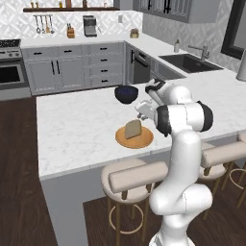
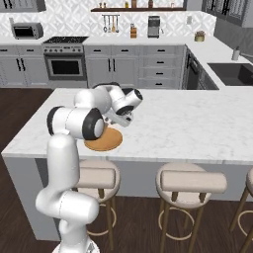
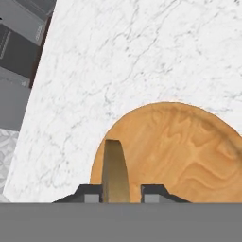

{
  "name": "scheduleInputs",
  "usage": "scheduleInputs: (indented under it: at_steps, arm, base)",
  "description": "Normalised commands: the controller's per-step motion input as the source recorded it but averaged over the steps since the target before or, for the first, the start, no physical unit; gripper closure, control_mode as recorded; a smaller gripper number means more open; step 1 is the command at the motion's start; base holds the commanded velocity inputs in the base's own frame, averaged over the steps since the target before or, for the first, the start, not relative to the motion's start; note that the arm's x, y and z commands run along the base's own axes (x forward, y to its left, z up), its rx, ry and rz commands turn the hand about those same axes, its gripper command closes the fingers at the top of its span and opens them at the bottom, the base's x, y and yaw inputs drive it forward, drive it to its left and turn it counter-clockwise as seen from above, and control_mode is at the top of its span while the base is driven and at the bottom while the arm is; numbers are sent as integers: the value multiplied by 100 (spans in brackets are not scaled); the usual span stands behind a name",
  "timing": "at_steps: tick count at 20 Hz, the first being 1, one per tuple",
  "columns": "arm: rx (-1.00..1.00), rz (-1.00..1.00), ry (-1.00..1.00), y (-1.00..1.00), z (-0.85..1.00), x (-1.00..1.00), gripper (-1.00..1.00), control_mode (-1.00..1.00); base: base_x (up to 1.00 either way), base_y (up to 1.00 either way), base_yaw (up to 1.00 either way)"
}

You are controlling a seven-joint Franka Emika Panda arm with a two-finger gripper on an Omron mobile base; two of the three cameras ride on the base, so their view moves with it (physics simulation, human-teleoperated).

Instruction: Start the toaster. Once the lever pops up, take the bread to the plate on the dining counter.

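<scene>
Releasing bread (image 1: 133,129) onto plate (image 1: 134,138) on dining counter (image 1: 77,127).

Gripper (image 3: 122,193) sits low over the plate; in the hand view the slice stands on edge between the fingertips (image 3: 90,193), nearer the left one, with a clear gap to the right one. Fingers judged parted and letting go; firm contact cannot be confirmed. Recommend opening fully, then lifting straight up, so the upright slice does not tip or drag off the plate. No brands, labels or writing legible.

Home kitchen, grey cabinets (image 2: 123,64), oven range (image 2: 64,62), sink (image 1: 190,62), marble island counter (image 1: 81,129), round stools (image 2: 190,183)
</scene>
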Motion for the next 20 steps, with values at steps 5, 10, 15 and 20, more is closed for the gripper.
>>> scheduleInputs:
  at_steps: [5,10,15,20]
  arm:
    - [0,0,0,0,-3,0,-100,-100]
    - [-3,0,9,1,0,1,-100,-100]
    - [-12,1,24,2,-1,0,-100,-100]
    - [-21,0,30,-12,0,11,-100,-100]
  base:
    - [0,0,0]
    - [0,0,0]
    - [0,0,0]
    - [0,0,0]
